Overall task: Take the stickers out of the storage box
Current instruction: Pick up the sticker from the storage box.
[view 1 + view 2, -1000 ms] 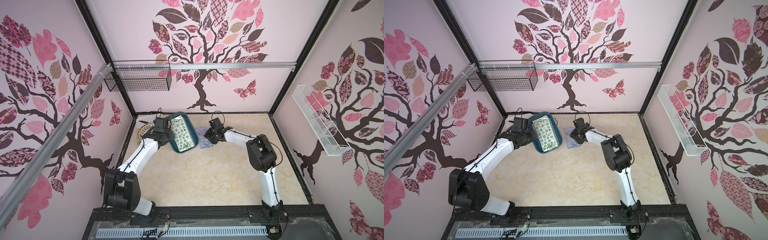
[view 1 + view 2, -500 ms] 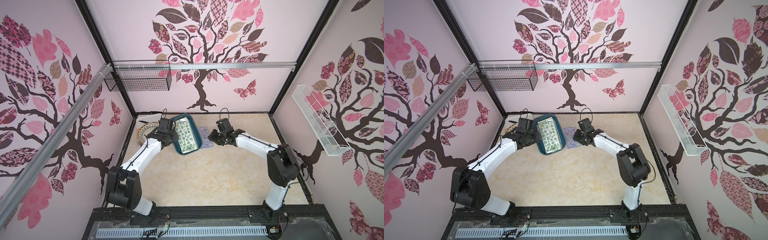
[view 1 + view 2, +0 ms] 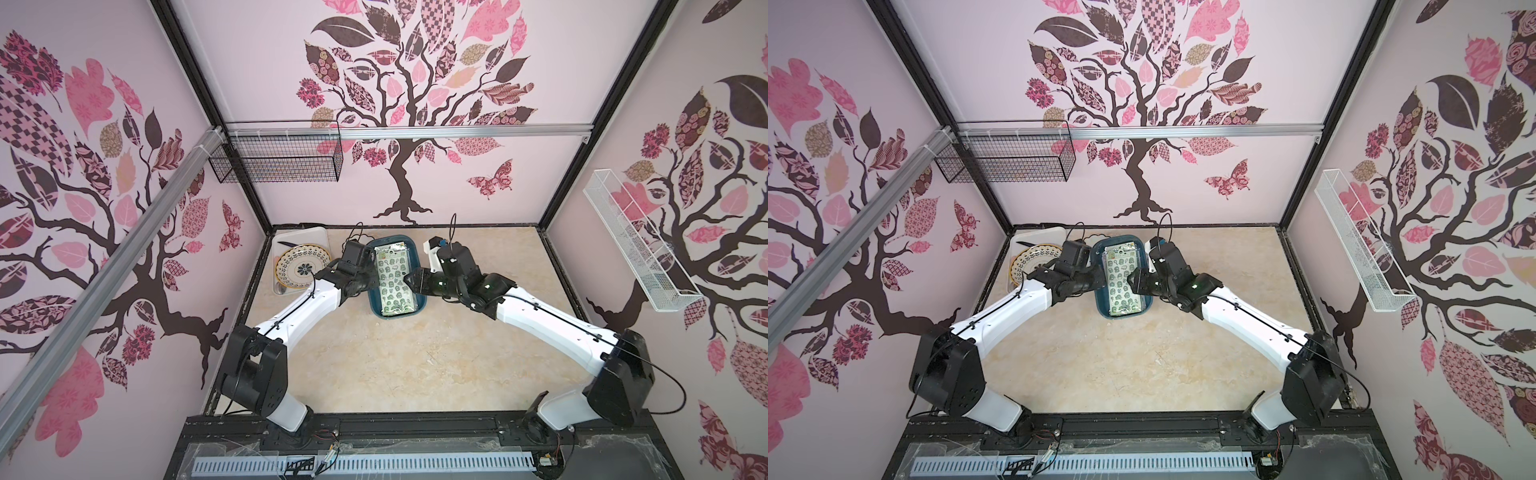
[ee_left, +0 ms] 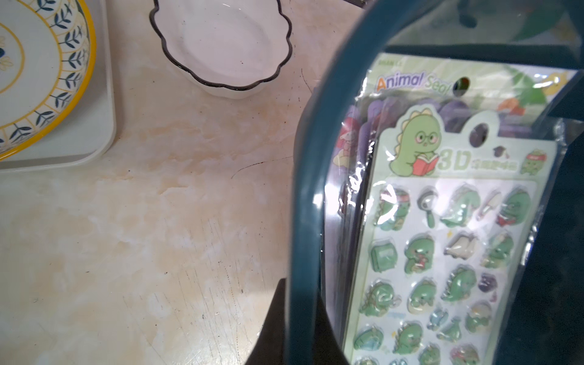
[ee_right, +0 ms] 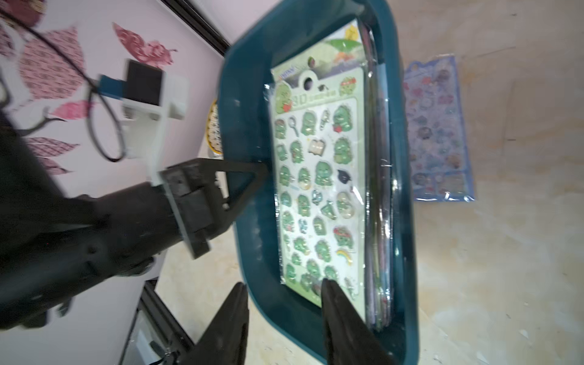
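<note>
The left arm (image 3: 299, 311) and right arm (image 3: 552, 328) wore white shells between black joint housings, with thin black cables (image 5: 91, 126) clipped along them, white camera mounts (image 5: 148, 110) at the wrists and black, tapering gripper fingers (image 5: 339, 322).

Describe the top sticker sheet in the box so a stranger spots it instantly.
Look to the far side of the table for the dark teal box. A stack of sheets lies inside; the top sheet is pale green with little dinosaurs, while those beneath show purple.
</note>
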### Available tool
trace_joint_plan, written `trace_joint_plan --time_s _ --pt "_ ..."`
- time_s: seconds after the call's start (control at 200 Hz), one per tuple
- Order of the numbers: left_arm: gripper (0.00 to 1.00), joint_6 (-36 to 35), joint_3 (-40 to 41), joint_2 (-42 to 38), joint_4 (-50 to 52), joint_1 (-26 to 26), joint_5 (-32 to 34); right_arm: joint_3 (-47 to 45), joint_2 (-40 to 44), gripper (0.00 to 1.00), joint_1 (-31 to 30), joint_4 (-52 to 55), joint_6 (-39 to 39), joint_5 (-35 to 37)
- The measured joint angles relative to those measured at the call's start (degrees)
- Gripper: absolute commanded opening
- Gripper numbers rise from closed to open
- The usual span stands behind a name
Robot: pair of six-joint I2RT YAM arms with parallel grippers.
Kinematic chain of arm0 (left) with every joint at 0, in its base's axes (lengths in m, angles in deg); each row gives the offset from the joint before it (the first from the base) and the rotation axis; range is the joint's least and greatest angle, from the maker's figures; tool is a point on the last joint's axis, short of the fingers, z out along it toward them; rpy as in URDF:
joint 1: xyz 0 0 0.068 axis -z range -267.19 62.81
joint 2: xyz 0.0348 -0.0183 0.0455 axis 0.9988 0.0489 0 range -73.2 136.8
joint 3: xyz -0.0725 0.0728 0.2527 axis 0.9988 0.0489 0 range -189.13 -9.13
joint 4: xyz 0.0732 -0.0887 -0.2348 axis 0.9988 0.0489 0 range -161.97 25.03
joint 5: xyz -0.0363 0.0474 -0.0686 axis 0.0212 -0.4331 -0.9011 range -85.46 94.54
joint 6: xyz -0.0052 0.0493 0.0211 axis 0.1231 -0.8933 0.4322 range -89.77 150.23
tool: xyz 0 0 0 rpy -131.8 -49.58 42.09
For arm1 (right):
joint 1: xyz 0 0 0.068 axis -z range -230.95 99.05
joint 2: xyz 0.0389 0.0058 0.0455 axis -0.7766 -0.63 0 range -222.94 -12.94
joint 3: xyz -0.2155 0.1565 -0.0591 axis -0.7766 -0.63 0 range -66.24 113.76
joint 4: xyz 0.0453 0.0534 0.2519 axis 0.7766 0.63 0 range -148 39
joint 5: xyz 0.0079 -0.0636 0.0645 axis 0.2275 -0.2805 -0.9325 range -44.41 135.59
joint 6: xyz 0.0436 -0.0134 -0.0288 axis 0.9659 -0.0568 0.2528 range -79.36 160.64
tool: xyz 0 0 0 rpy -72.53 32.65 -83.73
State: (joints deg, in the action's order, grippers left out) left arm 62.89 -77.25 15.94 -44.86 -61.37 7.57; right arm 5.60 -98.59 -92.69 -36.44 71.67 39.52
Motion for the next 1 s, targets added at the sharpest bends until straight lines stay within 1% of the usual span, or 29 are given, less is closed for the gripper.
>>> trace_joint_plan --time_s 0.2,0.39,0.5,0.625,0.8,1.0 --pt "0.0 -0.81 0.09 0.24 -0.68 1.86 -0.48 -0.85 -4.17 0.43 0.13 3.37 -2.29 3.13" --pt "0.0 -1.03 0.09 1.05 -0.87 2.08 -0.5 -0.87 -4.79 0.44 -0.02 3.54 -2.89 7.26" --pt "0.0 -1.01 0.09 1.51 -0.85 2.84 -0.48 -0.87 -5.95 0.43 -0.02 3.32 -2.84 8.11" --pt "0.0 -1.03 0.09 1.77 -0.79 3.87 -0.44 -0.87 -7.82 0.43 -0.02 3.28 -2.82 7.58" --pt "0.0 -1.2 0.09 1.77 -0.35 4.15 0.11 -1.7 -8.04 0.4 0.04 1.9 -2.71 5.66" --pt "0.0 -1.4 0.09 2.21 1.07 4.17 0.55 -6.16 -7.13 0.39 0.72 -2.86 -2.36 -0.11"
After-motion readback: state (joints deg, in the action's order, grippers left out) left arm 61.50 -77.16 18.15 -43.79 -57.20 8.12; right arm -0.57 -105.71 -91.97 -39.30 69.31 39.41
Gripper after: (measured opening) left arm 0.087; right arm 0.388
